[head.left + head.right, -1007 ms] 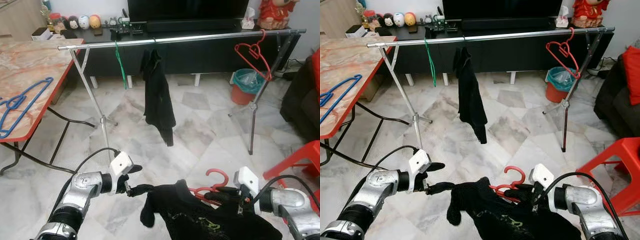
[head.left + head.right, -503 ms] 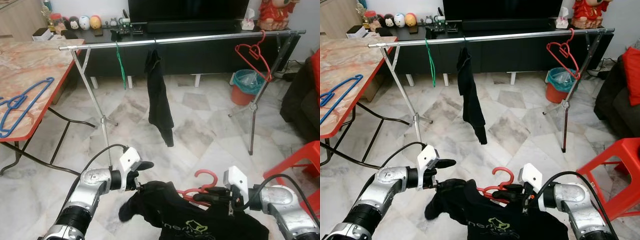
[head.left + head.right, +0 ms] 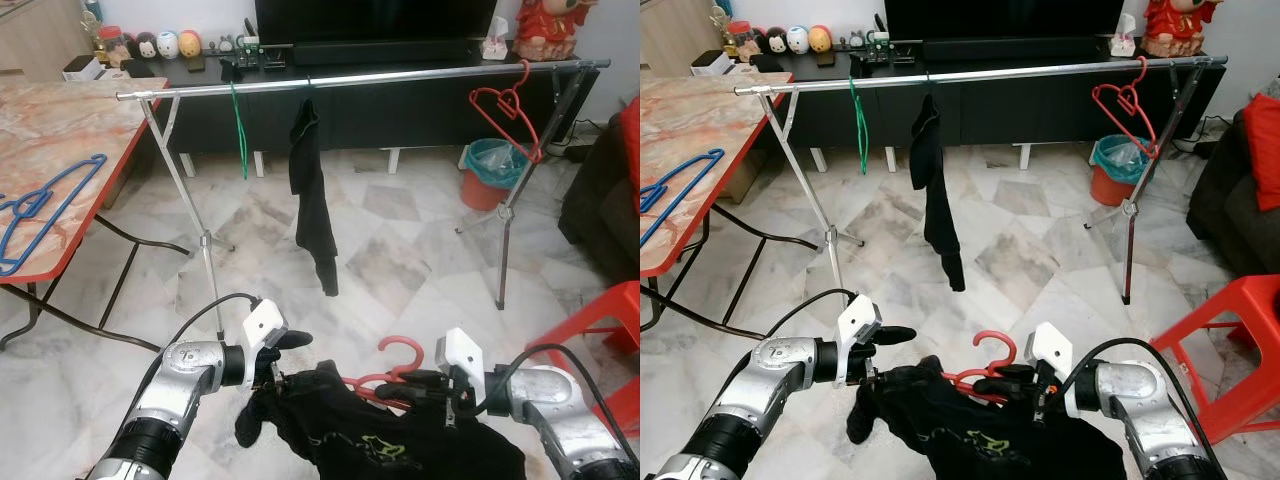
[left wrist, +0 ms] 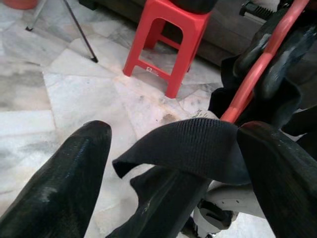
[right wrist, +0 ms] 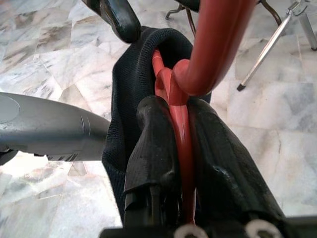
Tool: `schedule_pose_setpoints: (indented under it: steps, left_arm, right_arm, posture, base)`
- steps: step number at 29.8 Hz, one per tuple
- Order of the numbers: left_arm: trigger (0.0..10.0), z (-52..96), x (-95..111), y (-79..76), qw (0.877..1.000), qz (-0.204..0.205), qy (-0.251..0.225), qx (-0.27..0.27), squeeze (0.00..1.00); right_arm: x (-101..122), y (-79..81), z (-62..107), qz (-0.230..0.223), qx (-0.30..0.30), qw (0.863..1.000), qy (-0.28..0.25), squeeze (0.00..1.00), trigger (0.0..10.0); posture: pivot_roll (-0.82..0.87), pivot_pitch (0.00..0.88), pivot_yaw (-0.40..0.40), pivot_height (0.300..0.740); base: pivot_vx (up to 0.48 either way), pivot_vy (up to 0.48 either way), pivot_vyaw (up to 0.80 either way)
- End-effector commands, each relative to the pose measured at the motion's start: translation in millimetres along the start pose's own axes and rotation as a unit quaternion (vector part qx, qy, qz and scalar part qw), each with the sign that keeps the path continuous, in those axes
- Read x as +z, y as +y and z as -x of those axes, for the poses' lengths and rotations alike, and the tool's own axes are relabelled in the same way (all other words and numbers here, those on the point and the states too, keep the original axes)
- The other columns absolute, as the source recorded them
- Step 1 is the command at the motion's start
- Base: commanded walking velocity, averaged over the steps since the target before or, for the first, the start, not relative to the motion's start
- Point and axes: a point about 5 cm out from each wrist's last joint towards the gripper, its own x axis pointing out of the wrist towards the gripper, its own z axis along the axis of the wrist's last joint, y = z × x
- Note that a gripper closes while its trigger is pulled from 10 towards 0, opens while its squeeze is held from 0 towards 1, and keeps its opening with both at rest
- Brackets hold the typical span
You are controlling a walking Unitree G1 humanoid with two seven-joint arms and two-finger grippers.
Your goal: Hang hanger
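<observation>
A red hanger [image 3: 400, 351] carries a black garment [image 3: 372, 440] with a green print, held low over the floor in front of me. My right gripper [image 3: 398, 384] is shut on the hanger's neck [image 5: 181, 124], just under the hook. My left gripper [image 3: 286, 360] is open at the garment's left shoulder, and a ribbed black edge [image 4: 188, 144] lies between its fingers [image 4: 64, 183]. The silver clothes rail [image 3: 400, 76] stands further ahead across the room.
On the rail hang a green hanger [image 3: 240, 120], a black garment [image 3: 310, 190] and a red hanger [image 3: 505, 105]. A marble-topped table [image 3: 60, 130] with a blue hanger [image 3: 40, 205] is at the left. A red stool [image 3: 600, 320] and a bin [image 3: 490, 170] stand at the right.
Both grippers have drawn closer together. The left one is still at the garment's shoulder, and the cloth hangs much as before. The black garment on the rail has turned edge-on.
</observation>
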Motion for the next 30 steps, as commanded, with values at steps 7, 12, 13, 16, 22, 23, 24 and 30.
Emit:
schedule_pose_setpoints:
  steps: [7,12,13,16,22,23,24,30]
  left_arm:
    - [10.0,1.4,-6.5,-1.7,0.999,0.029,0.015,0.007,0.0]
    - [10.0,2.5,-8.1,-3.4,0.999,0.035,0.022,-0.004,0.0]
    - [10.0,2.7,-8.2,-3.0,0.999,0.035,0.023,-0.001,0.0]
    - [4.9,2.7,-7.9,-2.3,0.999,0.04,0.02,0.003,0.0]
    - [0.0,2.4,-4.9,-1.5,0.999,0.043,0.009,0.006,0.0]
    - [0.0,2.4,-4.8,-1.5,0.999,0.043,0.009,0.005,0.0]
    - [0.0,2.4,-5.0,-1.5,0.999,0.044,0.009,0.005,0.0]
    - [0.0,1.7,-4.7,-2.2,0.999,0.052,0.004,0.003,0.0]
  right_arm:
    - [17.7,-1.5,-6.3,0.026,0.012,0.999,-0.023,0.0,10.0]
    - [17.9,-1.8,-6.5,0.027,0.012,0.999,-0.02,0.0,10.0]
    - [17.9,-1.9,-6.7,0.027,0.012,0.999,-0.02,0.0,10.0]
    - [18.5,-1.8,-8.4,0.026,0.013,0.999,-0.02,0.0,10.0]
    - [19.1,-1.2,-10.7,0.025,0.015,0.999,-0.023,0.0,10.0]
    - [19.0,-1.1,-11.0,0.025,0.015,0.999,-0.023,0.0,10.0]
    - [18.9,-1.1,-11.2,0.025,0.015,0.999,-0.023,0.0,10.0]
    - [18.7,-1.7,-12.4,0.021,0.012,0.999,-0.025,0.0,10.0]
  posture:
    - [0.0,0.037,0.006,0.74]
    - [0.0,0.039,0.004,0.74]
    - [0.0,0.039,0.004,0.74]
    - [0.0,0.038,0.004,0.74]
    - [0.0,0.037,0.003,0.74]
    - [0.0,0.037,0.003,0.74]
    - [0.0,0.037,0.003,0.74]
    - [0.0,0.038,0.002,0.74]
  base:
    - [0.0,0.0,0.0]
    - [0.0,0.0,0.0]
    - [0.0,0.0,0.0]
    - [0.0,0.0,0.0]
    - [0.0,0.0,0.0]
    - [0.0,0.0,0.0]
    - [0.0,0.0,0.0]
    - [0.0,0.0,0.0]
